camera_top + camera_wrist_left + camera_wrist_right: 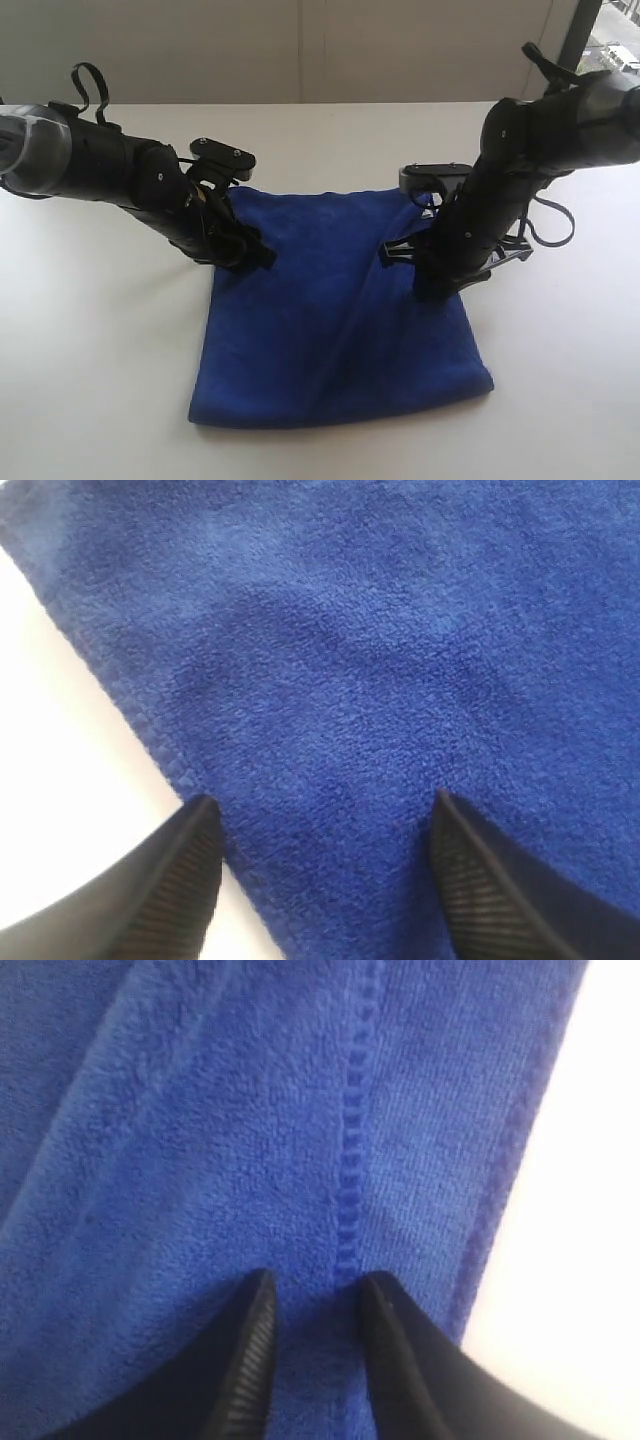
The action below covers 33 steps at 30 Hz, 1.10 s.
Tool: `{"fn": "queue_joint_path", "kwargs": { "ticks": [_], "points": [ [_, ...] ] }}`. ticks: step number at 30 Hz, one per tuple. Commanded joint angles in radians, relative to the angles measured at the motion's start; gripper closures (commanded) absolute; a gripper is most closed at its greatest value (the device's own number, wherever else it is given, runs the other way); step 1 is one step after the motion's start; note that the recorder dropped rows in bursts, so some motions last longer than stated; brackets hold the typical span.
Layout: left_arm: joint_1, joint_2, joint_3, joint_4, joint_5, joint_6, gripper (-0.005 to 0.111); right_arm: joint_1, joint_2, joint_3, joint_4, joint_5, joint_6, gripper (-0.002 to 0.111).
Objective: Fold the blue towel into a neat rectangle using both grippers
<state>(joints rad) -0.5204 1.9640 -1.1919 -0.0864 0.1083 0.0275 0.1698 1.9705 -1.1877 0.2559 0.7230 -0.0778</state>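
Observation:
The blue towel (340, 310) lies spread out on the white table (90, 360), with a shallow crease running down its middle. My left gripper (255, 255) is low at the towel's left edge, near the far corner. In the left wrist view it (322, 800) stands open wide, one finger (170, 880) over bare table and the other over the cloth (400, 630). My right gripper (435, 290) points down onto the towel's right side. In the right wrist view its jaws (318, 1278) stand a narrow gap apart on the cloth (200, 1140), and a stitched hem (348, 1160) runs into that gap.
White table surrounds the towel on all sides. A pale wall (300, 50) rises behind the far table edge. A dark post (580, 30) stands at the back right by a window. Both arms' black cables loop above their wrists.

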Motion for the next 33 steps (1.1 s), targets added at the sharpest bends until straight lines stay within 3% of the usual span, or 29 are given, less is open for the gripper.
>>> {"fn": "queue_joint_path", "kwargs": {
  "ticks": [1,6,15,25,33],
  "points": [
    [-0.002,0.001,0.004,-0.011,-0.006,-0.010,0.042,0.001,-0.004,0.025,-0.006,-0.016,0.002,0.085],
    [-0.002,0.001,0.004,-0.011,-0.004,-0.014,0.042,0.001,-0.014,0.025,-0.006,-0.021,-0.001,0.108],
    [-0.002,0.001,0.004,-0.011,-0.004,-0.014,0.042,0.001,-0.120,0.027,-0.033,0.034,0.007,0.108],
    [-0.002,0.001,0.004,-0.011,0.007,-0.014,0.042,-0.001,-0.110,0.026,-0.244,0.074,0.158,0.108],
    [-0.002,-0.003,0.004,-0.011,0.018,-0.010,0.042,-0.001,-0.074,0.026,-0.263,0.084,0.187,0.108]
  ]
}}
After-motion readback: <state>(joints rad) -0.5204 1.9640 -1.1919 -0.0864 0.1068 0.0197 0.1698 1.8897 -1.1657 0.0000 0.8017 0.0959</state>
